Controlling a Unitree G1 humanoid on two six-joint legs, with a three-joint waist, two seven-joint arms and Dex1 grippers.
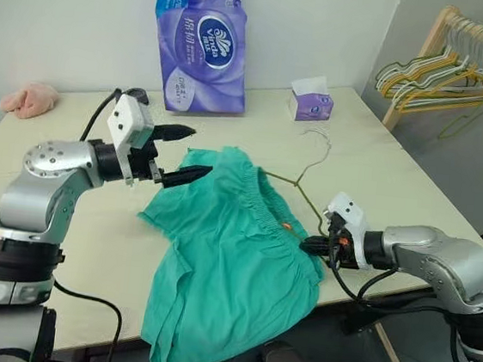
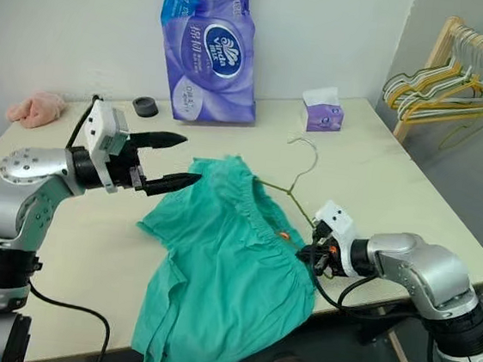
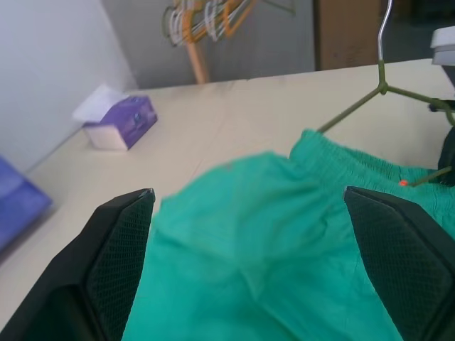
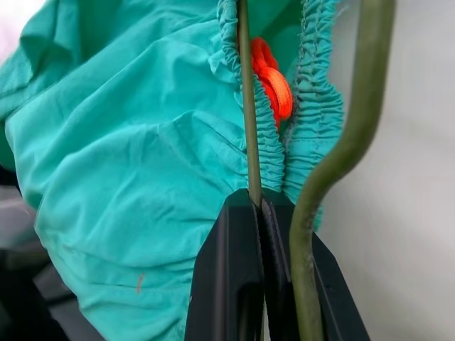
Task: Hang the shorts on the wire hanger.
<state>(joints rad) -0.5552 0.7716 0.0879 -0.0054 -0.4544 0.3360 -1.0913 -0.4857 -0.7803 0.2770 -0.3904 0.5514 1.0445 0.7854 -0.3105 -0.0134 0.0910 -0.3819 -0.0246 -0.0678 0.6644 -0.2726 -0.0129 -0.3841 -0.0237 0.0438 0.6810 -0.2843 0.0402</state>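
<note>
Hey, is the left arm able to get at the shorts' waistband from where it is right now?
Probably yes. The left gripper hovers with jaws open just beside the shorts, and nothing lies between it and the gathered waistband.

Head cameras overlook the table [image 1: 415,178]; wrist cameras sit close over the shorts [image 3: 284,234]

Purple tissue pack [image 1: 201,43], tissue box [image 1: 310,104], pink cloth [image 1: 30,98], hanger rack [image 1: 447,77]

The shorts [image 1: 233,258] leave the wire hanger [image 1: 298,180] bare from its neck to the right gripper [image 1: 314,247]; their hem drops beyond the table edge [image 1: 369,285].
</note>
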